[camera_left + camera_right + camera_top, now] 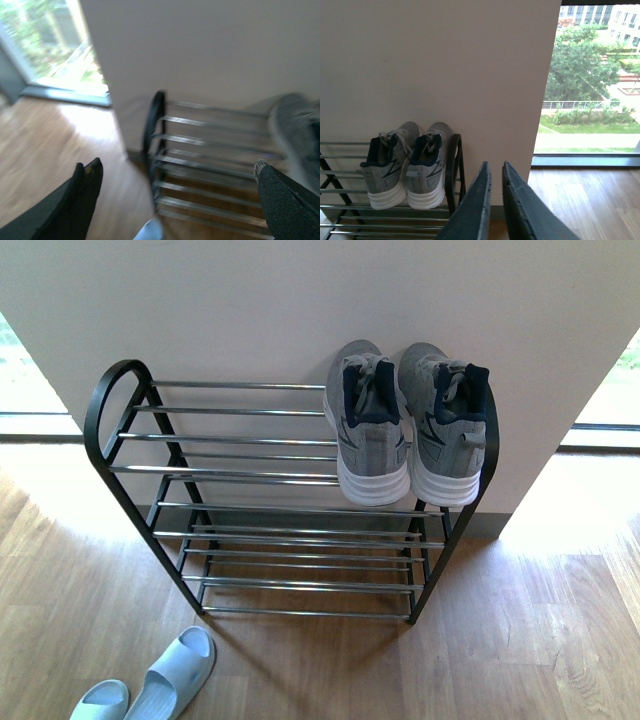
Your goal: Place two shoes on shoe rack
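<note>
A: Which step?
B: 2 sneakers (pixel 405 425) sit on the rack (pixel 240 472), top tier, right end. 2 slides (pixel 165 680) lie on the floor, front-left.
A: Grippers?
B: Left gripper (pixel 176 167) wide, empty; right gripper (pixel 495 167) nearly closed, empty. Next, probably: left reaches down for a slide.

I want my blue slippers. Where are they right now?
In the front view the light-blue slides lie on the wooden floor at lower left, just before the shoe rack's left end; the grey sneakers sit on its top tier, right side.

left gripper (pixel 176 167) fingers spread wide | shoe rack (pixel 210 150) ahead | grey sneaker (pixel 295 132) on top tier, blurred
</note>
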You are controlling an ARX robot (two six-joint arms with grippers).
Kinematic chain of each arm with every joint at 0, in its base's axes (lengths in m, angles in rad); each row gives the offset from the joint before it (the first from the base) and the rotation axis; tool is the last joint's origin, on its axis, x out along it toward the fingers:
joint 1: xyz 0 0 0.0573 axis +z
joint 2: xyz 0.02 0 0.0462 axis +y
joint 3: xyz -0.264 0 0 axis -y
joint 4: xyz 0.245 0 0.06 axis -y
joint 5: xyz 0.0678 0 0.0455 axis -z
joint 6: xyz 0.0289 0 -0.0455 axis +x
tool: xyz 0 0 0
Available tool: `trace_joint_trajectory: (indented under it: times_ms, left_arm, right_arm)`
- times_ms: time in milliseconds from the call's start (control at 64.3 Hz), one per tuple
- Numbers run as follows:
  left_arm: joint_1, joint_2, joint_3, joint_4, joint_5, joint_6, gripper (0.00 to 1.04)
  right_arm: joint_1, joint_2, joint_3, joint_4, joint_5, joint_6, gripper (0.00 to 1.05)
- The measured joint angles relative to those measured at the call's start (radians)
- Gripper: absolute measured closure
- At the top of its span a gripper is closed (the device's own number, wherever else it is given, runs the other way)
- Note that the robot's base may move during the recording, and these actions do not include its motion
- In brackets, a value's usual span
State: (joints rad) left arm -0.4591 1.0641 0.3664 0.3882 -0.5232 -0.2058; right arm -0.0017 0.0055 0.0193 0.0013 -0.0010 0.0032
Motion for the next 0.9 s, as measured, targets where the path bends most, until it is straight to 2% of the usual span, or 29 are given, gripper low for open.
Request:
trace_joint_trajectory:
  times_ms: [62, 140, 265, 467, 529, 856, 903]
  left_arm:
    - [0.038, -0.009, -0.094, 0.229, 0.101, 0.085, 0.28]
    - [0.080, -0.051, -0.169, 0.370, 0.163, 0.139, 0.40]
    - [0.145, -0.154, -0.214, 0.369, 0.220, 0.176, 0.60]
    - [0.238, -0.293, -0.278, 0.283, 0.314, 0.191, 0.96]
    - [0.261, -0.335, -0.290, 0.255, 0.334, 0.192, 1.03]
    - [0.348, -0.484, -0.353, 0.175, 0.420, 0.195, 1.04]
    - [0.395, -0.522, -0.353, 0.142, 0.491, 0.196, 1.04]
  right_arm:
    - [0.000, 0.000, 0.000, 0.000, 0.001, 0.000, 0.74]
    - [0.000, 0.000, 0.000, -0.001, 0.002, 0.000, 0.61]
    - [0.000, 0.000, 0.000, -0.001, 0.001, 0.000, 0.42]
    - [0.000, 0.000, 0.000, -0.001, 0.001, 0.000, 0.08]
    - [0.000, 0.000, 0.000, -0.001, 0.001, 0.000, 0.09]
    - [0.000, 0.000, 0.000, -0.001, 0.001, 0.000, 0.09]
    - [0.000, 0.000, 0.000, -0.002, 0.002, 0.000, 0.09]
